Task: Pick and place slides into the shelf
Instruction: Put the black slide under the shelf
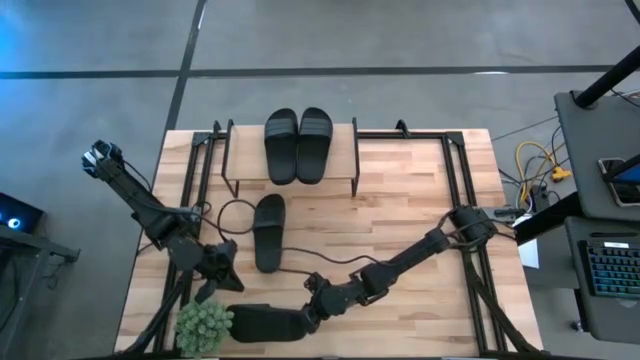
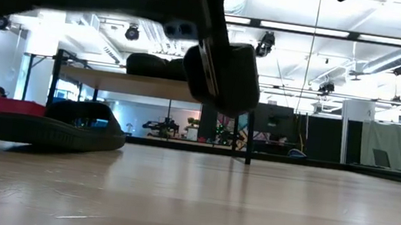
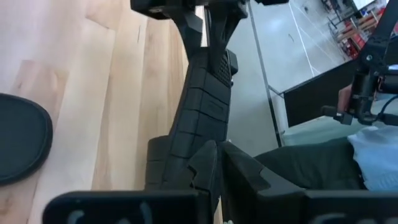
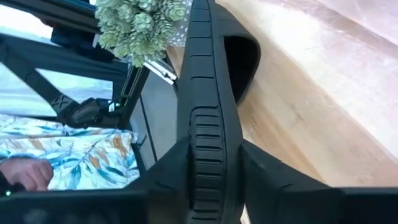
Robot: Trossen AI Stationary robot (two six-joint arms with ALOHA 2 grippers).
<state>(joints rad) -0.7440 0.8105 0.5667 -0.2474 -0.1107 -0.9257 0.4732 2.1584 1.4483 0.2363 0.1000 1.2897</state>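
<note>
Slides: two [image 1: 298,146] lay side by side on the shelf [image 1: 345,152] at the table's far edge, seen from above; a third [image 1: 268,231] lay flat on the table [image 1: 400,220] in front of the shelf, near the middle, also visible at the left of the low view [image 2: 55,126]; the fourth [image 1: 268,322] was at the near edge, held by the right gripper [image 1: 313,312] at one end, its other end just beside the plant [image 1: 204,326]. Right wrist view: the two fingers [image 4: 171,165] pressed against both sides of the fourth slide [image 4: 208,106], which stood on edge between them, strap opening facing the table; the plant [image 4: 140,22] showed beyond its far end. Low view: the held slide [image 2: 225,73] hung clear above the tabletop, in front of the shelf [image 2: 130,84]. Left gripper [image 1: 218,270] sat near the table's left front, between the third slide and the plant; its fingers [image 3: 205,165] appeared nearly together, holding nothing; a cable [image 1: 235,208] looped across the table beside it.
</note>
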